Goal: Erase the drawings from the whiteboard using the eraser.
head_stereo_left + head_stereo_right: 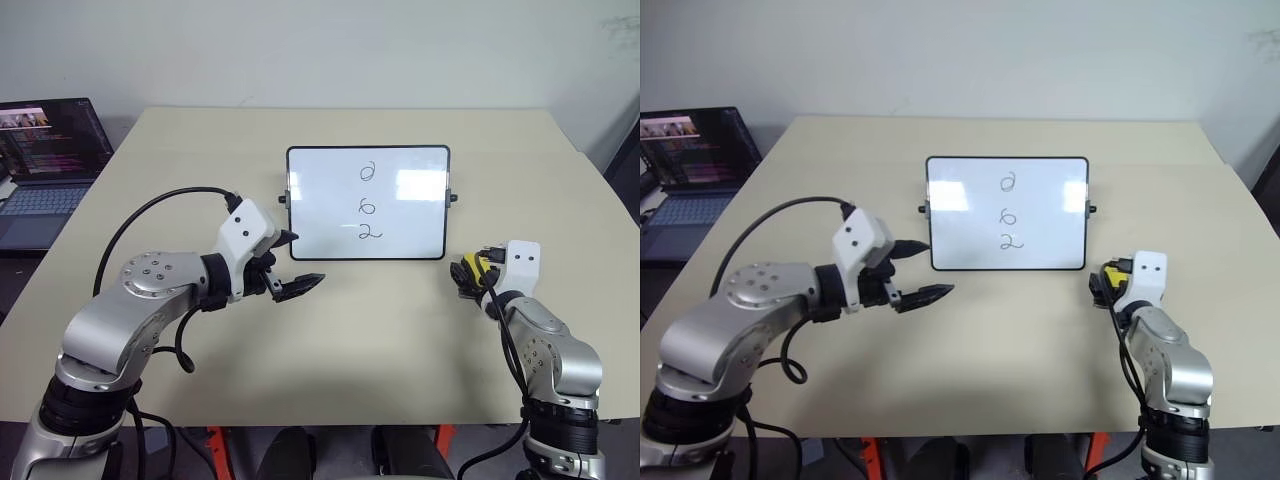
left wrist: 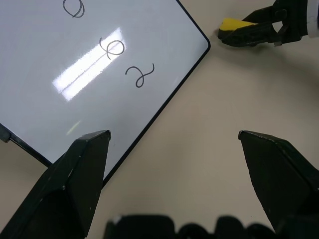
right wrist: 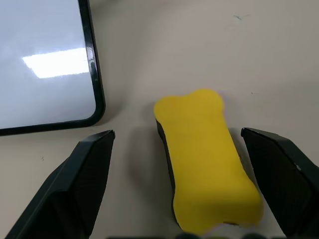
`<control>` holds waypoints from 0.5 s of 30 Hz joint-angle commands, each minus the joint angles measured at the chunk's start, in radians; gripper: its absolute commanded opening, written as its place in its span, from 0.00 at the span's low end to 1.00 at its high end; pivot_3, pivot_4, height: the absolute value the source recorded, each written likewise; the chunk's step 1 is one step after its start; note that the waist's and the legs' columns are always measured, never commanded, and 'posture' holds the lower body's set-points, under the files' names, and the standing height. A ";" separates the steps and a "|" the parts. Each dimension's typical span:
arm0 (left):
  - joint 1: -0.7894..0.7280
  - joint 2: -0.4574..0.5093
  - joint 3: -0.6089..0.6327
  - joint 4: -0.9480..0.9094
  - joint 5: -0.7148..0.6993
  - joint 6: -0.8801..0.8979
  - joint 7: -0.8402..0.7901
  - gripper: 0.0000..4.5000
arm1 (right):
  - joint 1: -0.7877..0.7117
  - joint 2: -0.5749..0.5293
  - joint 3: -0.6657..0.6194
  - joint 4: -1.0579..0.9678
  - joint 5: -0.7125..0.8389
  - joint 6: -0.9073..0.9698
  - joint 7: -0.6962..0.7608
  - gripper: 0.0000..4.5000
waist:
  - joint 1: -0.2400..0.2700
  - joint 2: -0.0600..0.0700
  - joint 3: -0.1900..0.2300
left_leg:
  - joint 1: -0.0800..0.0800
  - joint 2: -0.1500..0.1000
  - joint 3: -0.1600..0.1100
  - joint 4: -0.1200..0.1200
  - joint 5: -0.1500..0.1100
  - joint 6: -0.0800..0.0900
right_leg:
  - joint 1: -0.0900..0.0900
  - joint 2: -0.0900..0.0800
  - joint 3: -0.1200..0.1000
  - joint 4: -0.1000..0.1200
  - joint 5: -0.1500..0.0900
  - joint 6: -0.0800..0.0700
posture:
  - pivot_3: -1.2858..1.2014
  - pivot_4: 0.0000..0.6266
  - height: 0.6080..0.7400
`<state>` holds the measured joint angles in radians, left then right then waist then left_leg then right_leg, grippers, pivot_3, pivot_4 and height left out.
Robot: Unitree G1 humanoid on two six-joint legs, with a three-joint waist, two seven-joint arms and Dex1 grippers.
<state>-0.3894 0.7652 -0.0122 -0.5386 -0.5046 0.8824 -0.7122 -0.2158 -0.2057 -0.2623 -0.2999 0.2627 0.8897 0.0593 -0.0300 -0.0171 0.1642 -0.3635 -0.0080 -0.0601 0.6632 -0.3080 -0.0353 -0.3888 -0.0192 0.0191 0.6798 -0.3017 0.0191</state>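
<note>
One beige worktop (image 1: 400,340), whiteboard (image 1: 320,200) standing mid-surface, three drawings (image 1: 368,203) untouched. Left gripper (image 1: 290,264) hovers beside board's near left corner, jaws open, empty. Right gripper (image 3: 177,144) straddles eraser (image 3: 204,159), jaws wide, not gripping. Advice: close squarely on eraser's long sides before lifting.

Laptop (image 1: 50,165) beside beige table (image 1: 350,340)

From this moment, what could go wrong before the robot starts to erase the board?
1. The right gripper is open around the eraser, which sits nearer one finger; closing may push it askew.
2. The whiteboard stands loose on the table; wiping may slide it, since the open left gripper is not holding it.
</note>
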 commanded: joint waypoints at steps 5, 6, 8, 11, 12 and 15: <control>-0.008 0.015 0.021 -0.010 0.004 -0.032 -0.011 1.00 | -0.016 -0.013 -0.027 -0.073 0.021 0.035 -0.007 0.99 | 0.000 0.000 0.000 | 0.000 0.000 0.000 0.000 0.000 0.000 | 0.000 0.000 0.000 0.000 0.000 0.000 | 0.52 0.24 1.00; -0.008 0.015 0.021 -0.009 0.004 -0.033 -0.012 1.00 | -0.017 -0.016 -0.029 -0.075 0.021 0.038 -0.006 0.99 | 0.000 0.000 0.000 | 0.000 0.000 0.000 0.000 0.000 0.000 | 0.000 0.000 0.000 0.000 0.000 0.000 | 0.52 0.24 1.00; -0.008 0.015 0.020 -0.007 0.004 -0.035 -0.013 1.00 | -0.019 -0.020 -0.036 -0.082 0.023 0.049 -0.006 0.99 | 0.000 0.000 0.000 | 0.000 0.000 0.000 0.000 0.000 0.000 | 0.000 0.000 0.000 0.000 0.000 0.000 | 0.52 0.24 1.00; -0.004 0.017 0.021 -0.007 0.005 -0.037 -0.016 1.00 | -0.022 -0.027 -0.047 -0.095 0.027 0.066 -0.005 0.99 | 0.000 0.000 0.000 | 0.000 0.000 0.000 0.000 0.000 0.000 | 0.000 0.000 0.000 0.000 0.000 0.000 | 0.52 0.24 1.00; -0.002 0.017 0.020 -0.007 0.006 -0.038 -0.017 1.00 | -0.024 -0.031 -0.049 -0.098 0.028 0.070 -0.004 0.99 | 0.000 0.000 0.000 | 0.000 0.000 0.000 0.000 0.000 0.000 | 0.000 0.000 0.000 0.000 0.000 0.000 | 0.52 0.24 1.00; -0.004 0.012 0.017 -0.005 0.009 -0.040 -0.016 1.00 | -0.032 -0.036 -0.054 -0.093 0.029 0.074 -0.003 0.99 | -0.001 0.000 0.000 | 0.000 0.000 0.000 0.000 0.000 0.000 | 0.000 0.000 0.000 0.000 0.000 0.000 | 0.52 0.24 1.00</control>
<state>-0.3892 0.7652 -0.0122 -0.5359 -0.5022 0.8646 -0.7294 -0.2257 -0.2305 -0.2952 -0.3516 0.2779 0.9613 0.0584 -0.0305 -0.0171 0.1642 -0.3635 -0.0080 -0.0600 0.6632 -0.3080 -0.0353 -0.3888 -0.0192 0.0190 0.6798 -0.3017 0.0191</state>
